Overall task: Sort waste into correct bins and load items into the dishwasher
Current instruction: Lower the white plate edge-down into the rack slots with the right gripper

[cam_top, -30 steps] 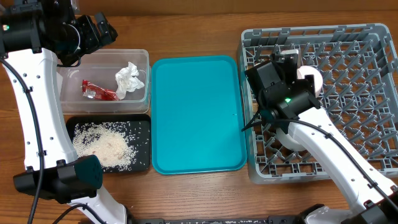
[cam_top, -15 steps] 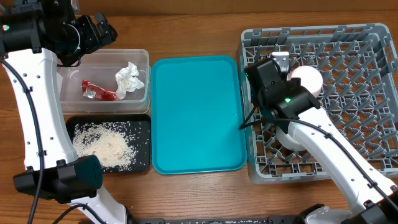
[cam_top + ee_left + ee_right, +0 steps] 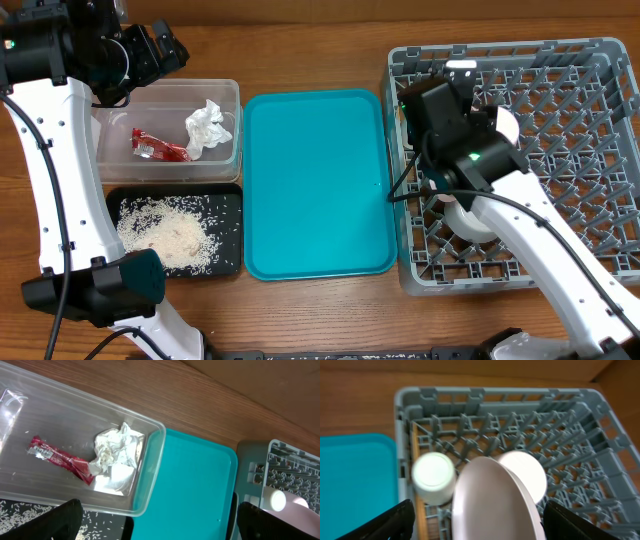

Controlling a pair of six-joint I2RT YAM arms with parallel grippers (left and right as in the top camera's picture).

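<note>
In the clear tub lie the crumpled white napkin and the red wrapper; both also show in the left wrist view, napkin and wrapper. Rice scraps cover the black tray. My left gripper hangs open and empty above the tub's back edge. My right gripper is open over the back left of the grey dish rack. A large white plate stands on edge between its spread fingers. A white cup and a smaller plate stand beyond it.
An empty teal serving tray lies between the bins and the rack. Another white dish sits in the rack's front left, partly under my right arm. Upright pegs fill the rest of the rack.
My right gripper has shifted toward the back of the rack, over the standing dishes. The left arm and the waste have not moved.
</note>
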